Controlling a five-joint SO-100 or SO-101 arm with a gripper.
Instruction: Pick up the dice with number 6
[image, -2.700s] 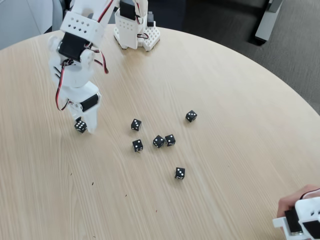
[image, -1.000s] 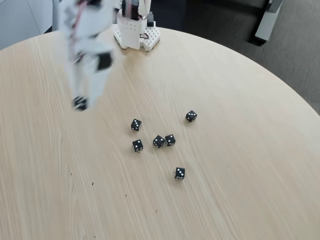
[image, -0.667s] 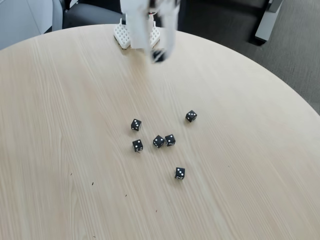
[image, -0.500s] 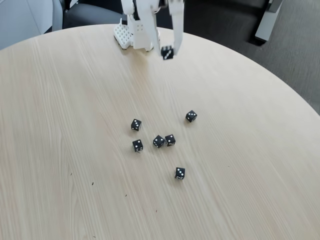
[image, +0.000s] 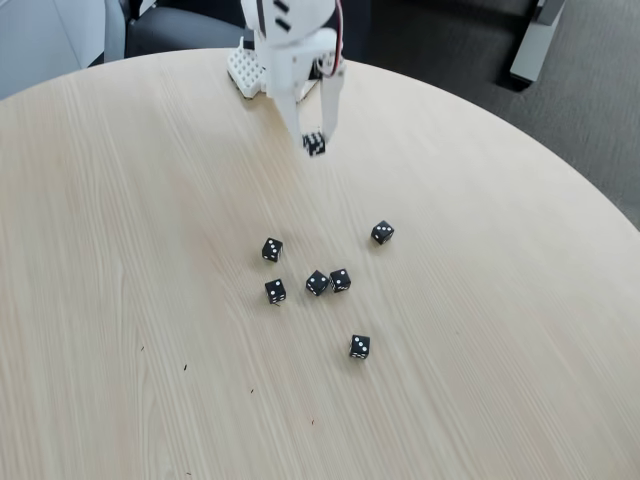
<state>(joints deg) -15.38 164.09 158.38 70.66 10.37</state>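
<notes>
Nearest the camera in the fixed view, a small black cube die with white pips (image: 360, 346) sits alone on the round light-wood table (image: 480, 330), at about 5 o'clock from the main bunch. Next up is a black die (image: 275, 291) at the bunch's 8 o'clock edge, and just to its 3 o'clock two more black dice, one (image: 318, 282) touching or nearly touching the other (image: 341, 279). A bit further back there's another black die (image: 272, 249) at 11 o'clock of that pair, and one (image: 382, 232) off at their 2 o'clock, well apart from the rest.

Further back still, the white plastic two-finger gripper (image: 315, 144) points down, fingers clamped on the black six-pip die (image: 314, 144), which looks lifted just off the wood, roughly 12 o'clock from the bunch. Can't read its pips for sure, too small. Behind it at 12 o'clock, the arm's white base (image: 243, 72) sits at the table's far edge.
</notes>
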